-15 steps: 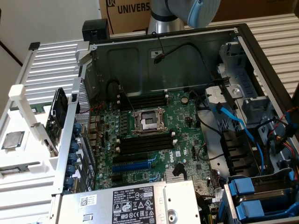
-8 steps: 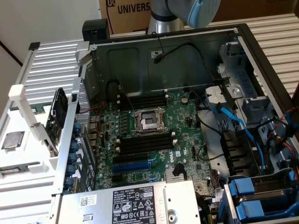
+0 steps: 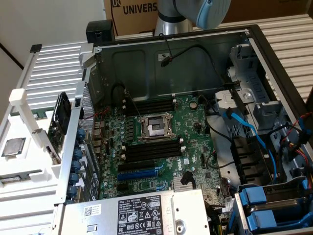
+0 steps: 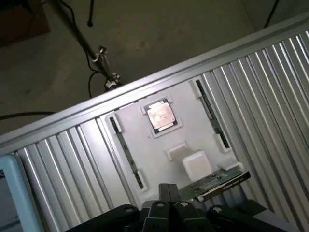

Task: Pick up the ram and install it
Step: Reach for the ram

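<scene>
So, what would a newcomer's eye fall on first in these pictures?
The open case takes the middle of the exterior view, its green motherboard and metal socket inside; blue cables run at that view's right. In the wrist view a white holder carries a chip, and the ram sits close to the gripper.

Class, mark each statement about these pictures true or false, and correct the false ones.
1. The computer case is open, with its motherboard showing. True.
2. The long expansion slot is red. False: it is blue.
3. A processor chip lies on the white tray. True.
4. The ram sits in a motherboard slot. False: it is at the white tray's edge, near the gripper.
</scene>
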You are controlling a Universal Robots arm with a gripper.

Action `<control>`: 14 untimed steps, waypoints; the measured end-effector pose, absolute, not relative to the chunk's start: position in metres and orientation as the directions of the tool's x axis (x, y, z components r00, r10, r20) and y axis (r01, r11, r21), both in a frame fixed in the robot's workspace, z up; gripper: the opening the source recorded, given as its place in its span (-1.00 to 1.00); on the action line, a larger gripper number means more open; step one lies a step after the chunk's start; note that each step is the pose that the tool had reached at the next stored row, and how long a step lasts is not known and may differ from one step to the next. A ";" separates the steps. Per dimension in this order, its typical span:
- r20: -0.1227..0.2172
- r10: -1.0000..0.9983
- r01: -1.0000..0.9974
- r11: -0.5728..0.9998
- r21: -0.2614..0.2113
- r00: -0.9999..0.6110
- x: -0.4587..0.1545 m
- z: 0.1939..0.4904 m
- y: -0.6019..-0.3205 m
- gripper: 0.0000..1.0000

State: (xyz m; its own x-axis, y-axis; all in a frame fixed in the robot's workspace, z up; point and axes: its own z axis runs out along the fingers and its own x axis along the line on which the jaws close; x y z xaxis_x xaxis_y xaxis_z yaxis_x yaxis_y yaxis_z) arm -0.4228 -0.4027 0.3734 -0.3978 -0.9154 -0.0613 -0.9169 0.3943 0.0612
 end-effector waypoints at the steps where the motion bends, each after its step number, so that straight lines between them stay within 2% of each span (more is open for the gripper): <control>1: -0.063 -0.916 -0.918 0.393 0.057 -0.396 -0.424 0.373 -0.403 -0.79; 5: -0.069 -0.918 -0.921 0.389 0.028 -0.390 -0.430 0.372 -0.403 -0.79; 14: -0.069 -0.959 -0.962 0.272 0.027 -0.274 -0.433 0.369 -0.405 -0.79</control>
